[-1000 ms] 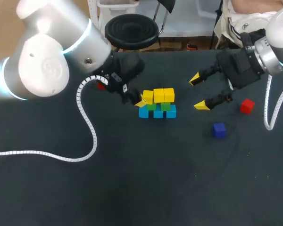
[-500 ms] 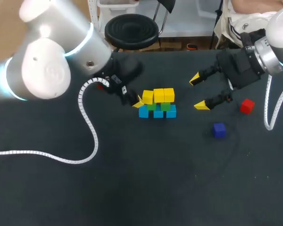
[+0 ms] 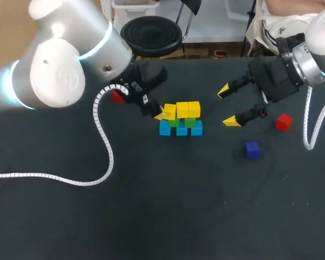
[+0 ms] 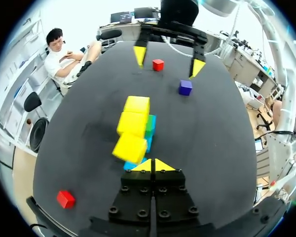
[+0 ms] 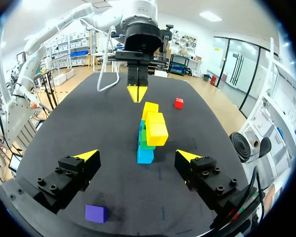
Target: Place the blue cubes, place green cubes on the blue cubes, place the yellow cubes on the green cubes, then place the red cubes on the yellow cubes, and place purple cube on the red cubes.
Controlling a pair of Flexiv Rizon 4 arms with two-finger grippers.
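Mid-table, the yellow cubes [image 3: 182, 110] sit on green cubes [image 3: 190, 123] over blue cubes [image 3: 165, 129]. The left gripper [image 3: 161, 114] is pinched fully together with nothing in it, tips right at the end yellow cube [image 3: 169, 111], which looks a bit skewed and overhanging. My guess is it's squaring that one up, so push slow and along the row so nothing tips. The right gripper [image 3: 227, 106] hangs spread wide and empty, near a red cube [image 3: 283, 122] and the purple cube [image 3: 252, 149]. A second red cube [image 3: 117, 97] lies beside the left arm. No containers, everything's loose on the table [image 3: 151, 206].
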